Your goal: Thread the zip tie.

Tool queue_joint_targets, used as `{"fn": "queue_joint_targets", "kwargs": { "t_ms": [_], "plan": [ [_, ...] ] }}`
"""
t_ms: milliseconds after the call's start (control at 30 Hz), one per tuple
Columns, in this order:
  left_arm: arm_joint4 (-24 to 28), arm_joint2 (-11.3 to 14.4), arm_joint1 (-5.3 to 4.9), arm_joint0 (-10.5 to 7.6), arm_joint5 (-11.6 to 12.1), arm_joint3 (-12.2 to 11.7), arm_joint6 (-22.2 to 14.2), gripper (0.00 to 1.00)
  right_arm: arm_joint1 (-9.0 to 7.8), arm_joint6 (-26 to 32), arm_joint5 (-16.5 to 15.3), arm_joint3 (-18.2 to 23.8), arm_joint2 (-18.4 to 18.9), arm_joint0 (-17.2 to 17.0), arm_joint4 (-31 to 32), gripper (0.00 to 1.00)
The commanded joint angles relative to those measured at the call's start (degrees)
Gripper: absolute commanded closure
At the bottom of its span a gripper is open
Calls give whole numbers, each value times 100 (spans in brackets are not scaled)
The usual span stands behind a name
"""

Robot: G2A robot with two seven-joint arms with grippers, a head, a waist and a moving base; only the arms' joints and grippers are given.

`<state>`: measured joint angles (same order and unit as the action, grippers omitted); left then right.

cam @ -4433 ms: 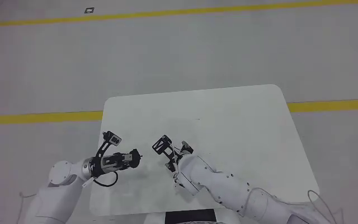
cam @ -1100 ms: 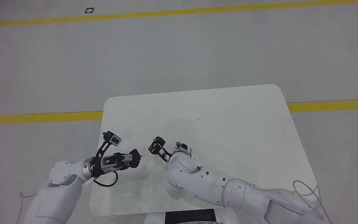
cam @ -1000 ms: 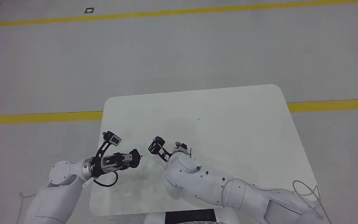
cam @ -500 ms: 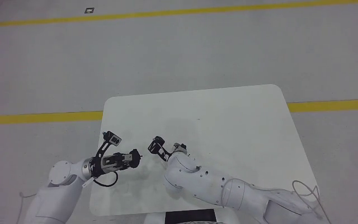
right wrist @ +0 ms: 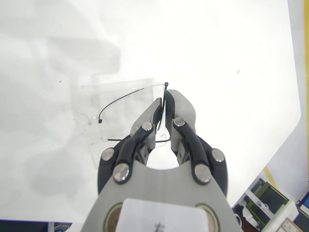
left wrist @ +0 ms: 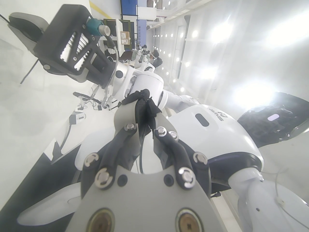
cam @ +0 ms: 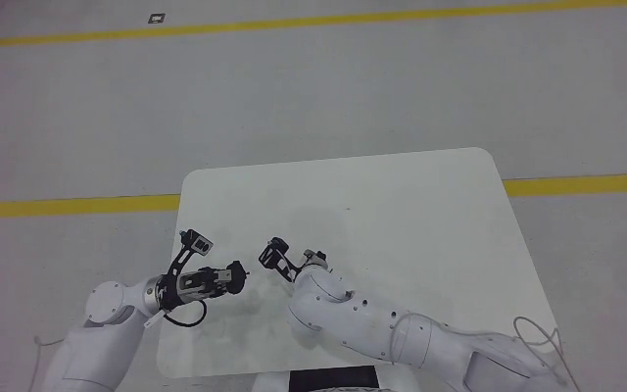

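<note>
My right gripper (right wrist: 165,100) is shut on a thin black zip tie (right wrist: 166,83), whose small square head pokes out just past the fingertips. In the top view it hangs over the table's near middle (cam: 315,257). My left gripper (left wrist: 144,102) is shut on another thin black strap (left wrist: 140,150) that runs back between its fingers. It sits over the table's left side, apart from the right gripper. A further zip tie (right wrist: 113,102) curves across a clear plastic stand (right wrist: 120,121) on the table below the right gripper.
The white table (cam: 411,206) has rounded corners, with bare surface toward the far and right sides. The right arm's black wrist camera (left wrist: 70,44) looms close in the left wrist view. Grey floor with yellow lines (cam: 294,22) lies beyond the table.
Since the earliest frame the right arm has swung its forearm round and its gripper has shifted slightly left. Over the last second hardly anything moves. The left arm has stayed still.
</note>
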<state>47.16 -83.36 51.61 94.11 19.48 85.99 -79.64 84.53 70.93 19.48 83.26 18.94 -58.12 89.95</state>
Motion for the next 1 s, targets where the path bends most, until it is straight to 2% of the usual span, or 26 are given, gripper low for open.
{"fn": "queue_joint_targets", "kwargs": {
  "t_ms": [0,400,533,667,800,967],
  "plan": [
    [0,0,0,0,0,0,0,100,-12,-10,0,26,13,-9,0,98],
    [0,0,0,0,0,0,0,100,-118,-106,0,295,147,-130,0,100],
    [0,0,0,0,0,0,0,100,-180,-255,0,562,377,-311,0,100],
    [0,0,0,0,0,0,0,100,-313,-528,0,1043,858,-731,0,100],
    [0,0,0,0,0,0,0,100,-506,-870,0,1611,1363,-1318,0,100],
    [0,0,0,0,0,0,0,100,-730,-1297,-324,2164,1989,-1955,-162,100]
  ]
}}
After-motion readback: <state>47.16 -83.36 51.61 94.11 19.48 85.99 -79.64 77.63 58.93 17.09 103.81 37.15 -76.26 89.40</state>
